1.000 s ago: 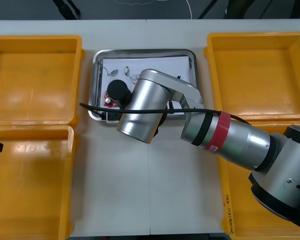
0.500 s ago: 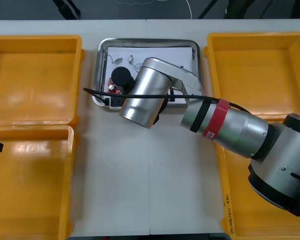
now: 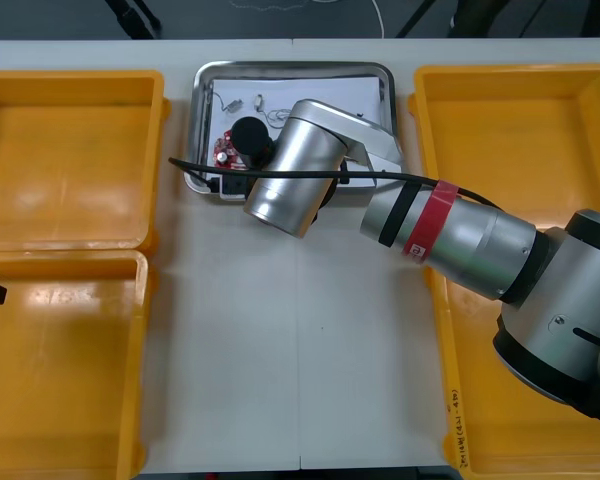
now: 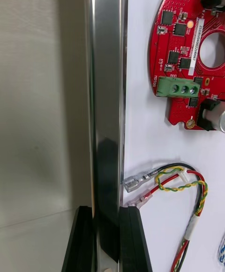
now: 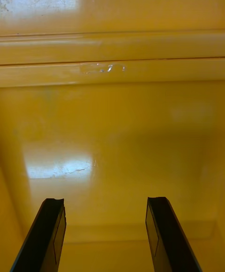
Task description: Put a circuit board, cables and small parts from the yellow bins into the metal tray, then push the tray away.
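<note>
Inside, the shiny-rimmed metal tray (image 3: 280,68) is white.

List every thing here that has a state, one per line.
Right claw, shut on the tray rim.
Left claw, open above a yellow bin.
Tray, loaded, near the table far edge.
Circuit board, flat in the tray.
Red and yellow cable, loose in the tray.

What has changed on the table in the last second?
The tray moved toward the table's far edge, its rim clamped in the right pincer. Board, cable and small parts rode along inside. The bins and the open left pincer stayed put.
</note>
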